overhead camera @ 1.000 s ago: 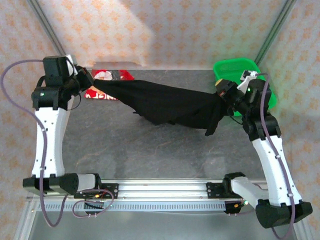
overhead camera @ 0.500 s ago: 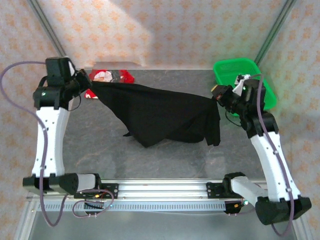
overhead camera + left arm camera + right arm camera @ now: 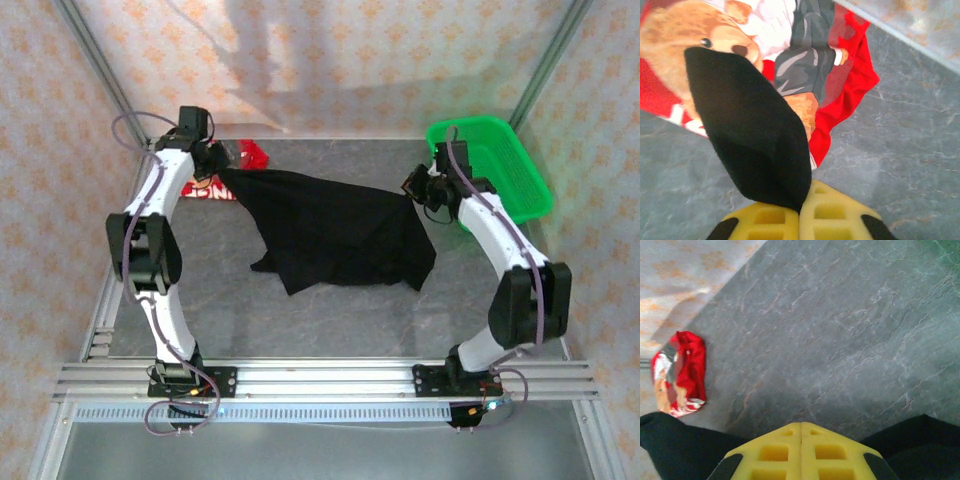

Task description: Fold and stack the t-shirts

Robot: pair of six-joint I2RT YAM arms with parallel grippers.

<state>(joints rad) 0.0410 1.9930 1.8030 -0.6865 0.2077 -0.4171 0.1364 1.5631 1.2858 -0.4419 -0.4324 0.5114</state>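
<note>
Black t-shirt (image 3: 335,225), soft and creased, lies across the grey marbled surface (image 3: 330,315), its long axis running left to right. Left gripper (image 3: 805,200) pinches 1 corner between yellow pads (image 3: 835,215); right gripper (image 3: 801,432), clamped tight, grips the other. Red t-shirt (image 3: 852,82) with a bear print lies crumpled at the far left, partly covered.

red shirt (image 3: 250,156): middle part lying hidden under black shirt (image 3: 340,230)
left gripper (image 3: 800,209) pads: running off frame below black shirt
</note>
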